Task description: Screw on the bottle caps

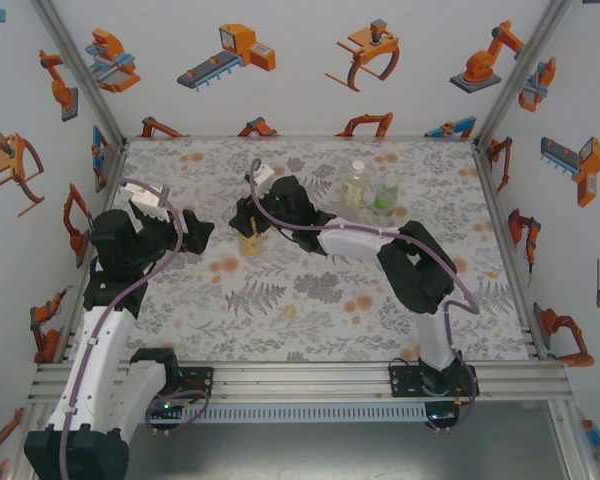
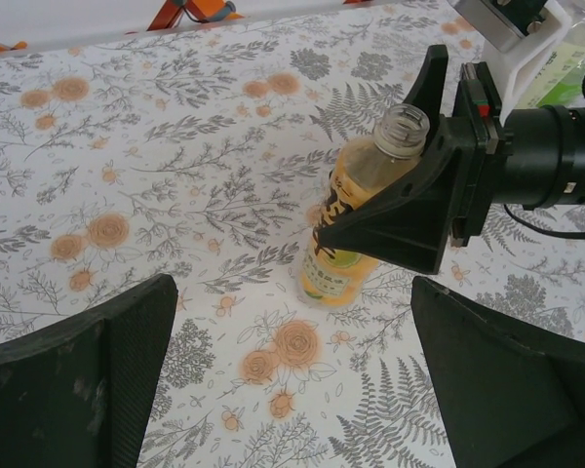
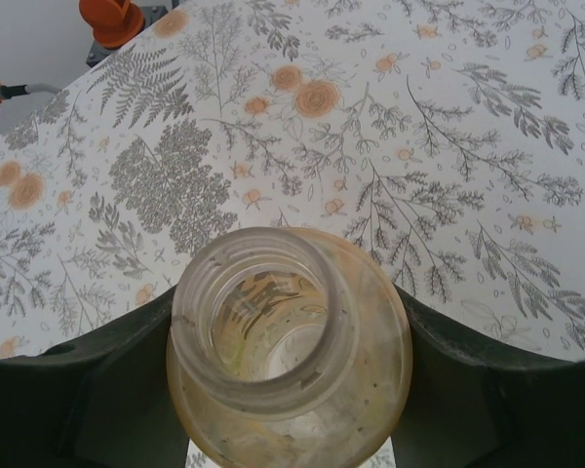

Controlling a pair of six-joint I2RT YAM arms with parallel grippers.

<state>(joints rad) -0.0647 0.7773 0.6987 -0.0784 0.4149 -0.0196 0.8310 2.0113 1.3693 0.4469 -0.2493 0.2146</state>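
Observation:
The amber bottle (image 1: 250,241) with the yellow label stands upright on the floral table, its neck (image 2: 402,130) open and uncapped. My right gripper (image 1: 248,218) is shut on the amber bottle's (image 3: 302,390) shoulder, a finger (image 3: 88,400) pressed on each side, and the bottle's mouth (image 3: 263,322) faces the wrist camera. My left gripper (image 2: 292,390) is open and holds nothing. It sits a little to the left of the amber bottle (image 2: 356,234), apart from it. The left gripper (image 1: 195,232) points toward the bottle. A yellowish bottle cap lies on the table near the front middle.
The pale yellowish bottle (image 1: 354,186) and the green bottle (image 1: 385,196) stand side by side at the back right, behind the right arm's forearm (image 1: 350,240). Their tops are too small to read. White printed walls enclose the table on three sides.

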